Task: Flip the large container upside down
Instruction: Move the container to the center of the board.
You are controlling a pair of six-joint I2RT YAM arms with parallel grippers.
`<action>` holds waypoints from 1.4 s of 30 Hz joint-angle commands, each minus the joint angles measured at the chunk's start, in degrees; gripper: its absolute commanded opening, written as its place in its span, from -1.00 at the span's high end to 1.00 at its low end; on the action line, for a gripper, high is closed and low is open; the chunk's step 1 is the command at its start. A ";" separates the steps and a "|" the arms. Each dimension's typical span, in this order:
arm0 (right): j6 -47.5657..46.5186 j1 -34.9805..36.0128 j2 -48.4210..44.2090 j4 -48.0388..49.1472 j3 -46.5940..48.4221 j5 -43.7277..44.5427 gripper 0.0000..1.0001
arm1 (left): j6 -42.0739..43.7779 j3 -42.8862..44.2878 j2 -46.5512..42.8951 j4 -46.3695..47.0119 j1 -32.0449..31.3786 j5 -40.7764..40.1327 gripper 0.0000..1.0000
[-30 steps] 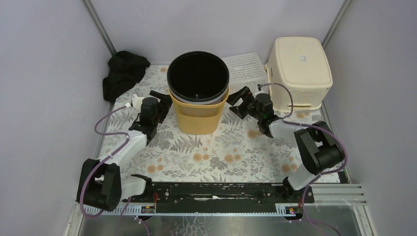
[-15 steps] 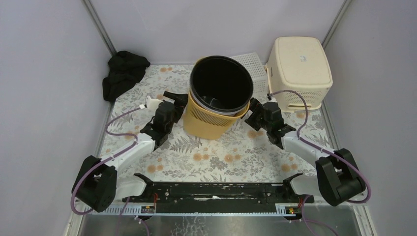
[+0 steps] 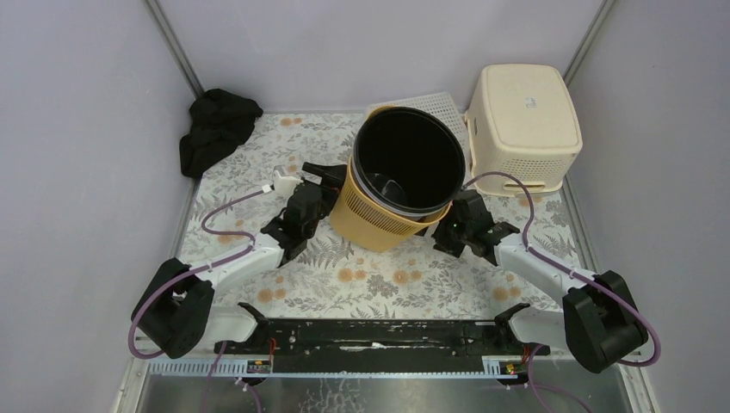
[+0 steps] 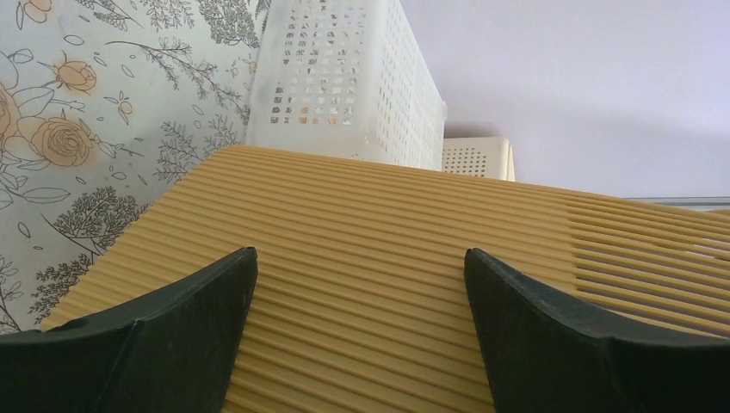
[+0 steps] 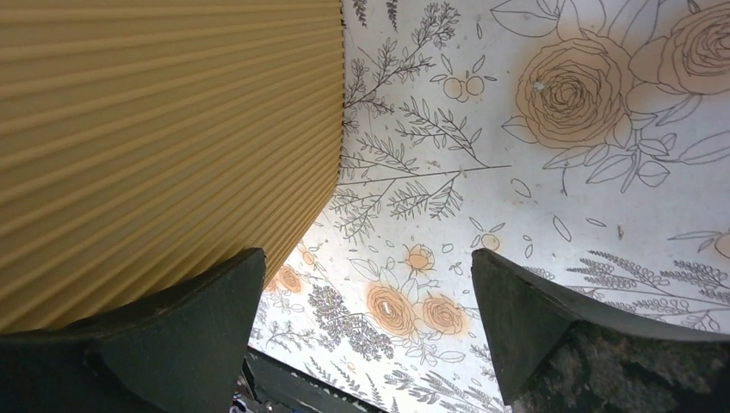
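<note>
On the flowered bench (image 3: 361, 280), just in front of the white perforated basket (image 3: 428, 105), the large container (image 3: 376, 222) stands tilted, its yellow ribbed wall leaning right and its black-lined mouth facing upward. The left hand (image 3: 330, 191) is at its left side with fingers spread wide across the ribbed wall, gripping nothing. The right hand (image 3: 448, 225), equally wide, is low at its right side, with one finger (image 5: 185, 323) beside the wall; contact cannot be told.
</note>
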 commanded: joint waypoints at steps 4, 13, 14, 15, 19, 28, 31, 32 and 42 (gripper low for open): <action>-7.67 5.62 -3.26 12.31 14.36 -11.44 -0.99 | 10.34 -2.65 4.58 -11.64 -8.77 20.74 -0.95; -12.45 2.32 -3.06 1.84 20.95 -5.55 -0.99 | 10.60 -4.50 7.89 -10.40 -8.78 23.01 -0.97; -12.44 1.47 -2.72 1.59 21.04 -5.65 -0.99 | 10.52 -4.64 8.35 -9.93 -8.82 23.33 -0.97; -12.39 0.60 -2.42 1.75 20.94 -6.06 -0.99 | 10.47 -4.62 8.85 -9.61 -8.82 23.55 -0.97; -12.87 -1.75 -0.25 3.81 21.04 -7.20 -0.99 | 10.39 -3.89 11.62 -7.73 -8.77 23.79 -0.97; -13.57 -7.21 9.75 9.11 24.43 -10.43 -0.99 | 13.02 3.20 19.39 -7.37 -7.39 24.24 -0.97; -13.87 -8.14 10.57 7.90 24.92 -11.05 -0.99 | 13.66 4.22 19.44 -8.37 -7.38 24.08 -0.97; -13.87 -8.37 10.21 7.82 24.42 -11.18 -0.99 | 13.61 3.97 19.30 -8.21 -7.41 24.20 -0.97; -14.44 -8.88 2.34 4.84 19.41 -10.79 -0.99 | 12.27 -0.64 17.87 -5.75 -7.96 25.92 -0.96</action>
